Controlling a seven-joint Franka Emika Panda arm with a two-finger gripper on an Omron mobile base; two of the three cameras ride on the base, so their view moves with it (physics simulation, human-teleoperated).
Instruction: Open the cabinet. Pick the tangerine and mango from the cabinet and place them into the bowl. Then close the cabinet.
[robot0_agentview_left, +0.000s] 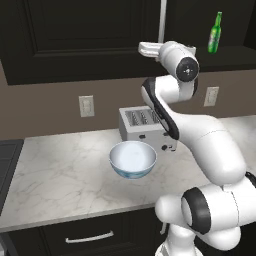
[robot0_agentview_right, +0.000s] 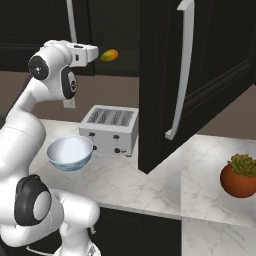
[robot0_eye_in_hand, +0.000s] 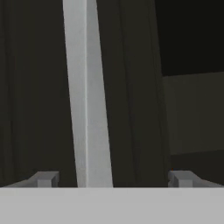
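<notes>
Hovering at the cabinet (robot0_agentview_right: 210, 55), the tool (robot0_eye_in_hand: 111, 179) has its tips wide apart, straddling a silver handle (robot0_eye_in_hand: 87, 109) without touching. The mango (robot0_agentview_right: 109, 55) sits inside; the bowl (robot0_agentview_left: 132, 159) waits on the tabletop (robot0_agentview_left: 60, 175) beside the toaster (robot0_agentview_right: 110, 127).

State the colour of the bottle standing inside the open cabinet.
Green, with a pale label. The bottle shows best in the left base view.
</notes>
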